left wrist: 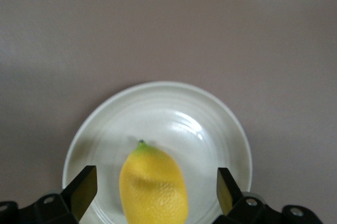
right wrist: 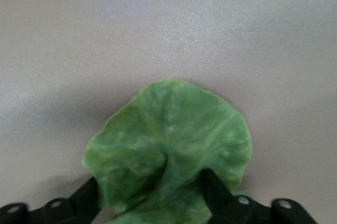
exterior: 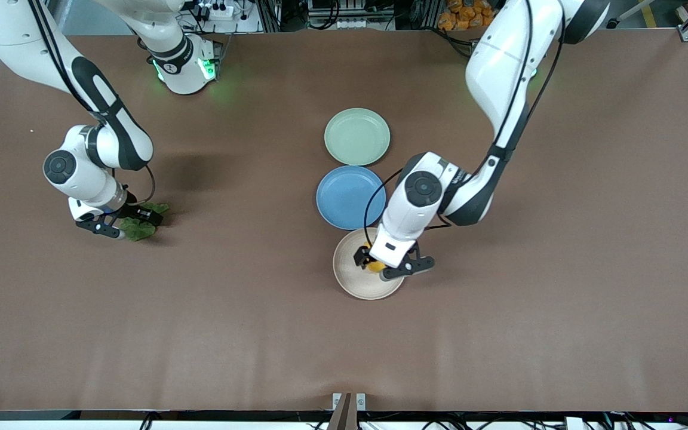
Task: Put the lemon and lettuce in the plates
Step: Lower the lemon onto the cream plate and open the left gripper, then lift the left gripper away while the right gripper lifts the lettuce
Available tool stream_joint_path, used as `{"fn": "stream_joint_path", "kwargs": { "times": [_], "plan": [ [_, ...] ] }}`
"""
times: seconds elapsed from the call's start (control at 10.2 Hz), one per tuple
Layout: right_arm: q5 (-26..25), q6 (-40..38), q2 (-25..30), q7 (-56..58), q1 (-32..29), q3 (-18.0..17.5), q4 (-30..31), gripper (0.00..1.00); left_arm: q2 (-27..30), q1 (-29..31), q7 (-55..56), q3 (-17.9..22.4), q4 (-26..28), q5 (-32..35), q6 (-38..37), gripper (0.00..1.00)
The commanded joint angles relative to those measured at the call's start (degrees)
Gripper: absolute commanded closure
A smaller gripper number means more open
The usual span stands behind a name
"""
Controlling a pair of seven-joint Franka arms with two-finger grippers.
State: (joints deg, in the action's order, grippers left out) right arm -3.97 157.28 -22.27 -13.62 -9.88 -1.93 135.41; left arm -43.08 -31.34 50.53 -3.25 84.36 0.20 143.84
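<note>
The yellow lemon (exterior: 374,264) lies in the beige-cream plate (exterior: 353,280), the plate nearest the front camera. My left gripper (exterior: 389,267) is over this plate, open, its fingers apart on either side of the lemon without touching it. In the left wrist view the lemon (left wrist: 154,187) sits on the plate (left wrist: 158,105) between the fingers (left wrist: 84,188). The dark green lettuce (exterior: 138,227) lies on the table toward the right arm's end. My right gripper (exterior: 122,224) is down at it, closing around the bunched leaf (right wrist: 168,139). The pale mint green plate (exterior: 357,136) is empty.
A blue round plate (exterior: 347,197) sits between the mint plate and the beige plate, the three in a row at the table's middle. The brown table (exterior: 230,310) is bare between the lettuce and the plates.
</note>
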Motion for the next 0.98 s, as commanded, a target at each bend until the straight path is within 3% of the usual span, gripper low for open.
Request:
{"fn": "stream_joint_path", "kwargs": {
  "times": [0.0, 0.1, 0.29, 0.49, 0.69, 0.88],
  "plan": [
    [0.01, -3.88, -1.02, -0.80, -0.32, -0.89, -1.81, 0.79, 5.54, 0.40, 0.54, 1.14, 1.68, 2.87, -3.28, 0.00],
    [0.01, -4.17, -0.93, -0.10, -0.32, -0.89, -1.90, 0.93, 7.21, 1.36, -0.16, 1.31, 1.59, 3.22, -5.22, 0.00],
    [0.01, -4.26, -0.41, -0.18, -0.23, -0.89, -2.52, 1.00, 9.93, 3.21, -1.83, 1.49, 1.59, 5.50, -7.69, 0.00],
    [0.01, -5.83, 1.61, -0.01, -0.05, -0.97, -3.22, 1.00, 12.75, 4.97, -7.70, 1.49, 1.59, 6.04, -11.98, 0.00],
    [0.10, -17.82, 3.02, -0.70, 0.47, -1.06, -8.56, 1.00, 16.43, 6.29, -8.25, 1.40, 1.59, 5.95, -18.21, 0.00],
    [0.10, -24.28, 5.12, -0.71, 1.53, -1.06, -11.39, 1.00, 19.51, 7.52, -8.25, 1.32, 1.51, 5.34, -23.76, 0.00]
  ]
}}
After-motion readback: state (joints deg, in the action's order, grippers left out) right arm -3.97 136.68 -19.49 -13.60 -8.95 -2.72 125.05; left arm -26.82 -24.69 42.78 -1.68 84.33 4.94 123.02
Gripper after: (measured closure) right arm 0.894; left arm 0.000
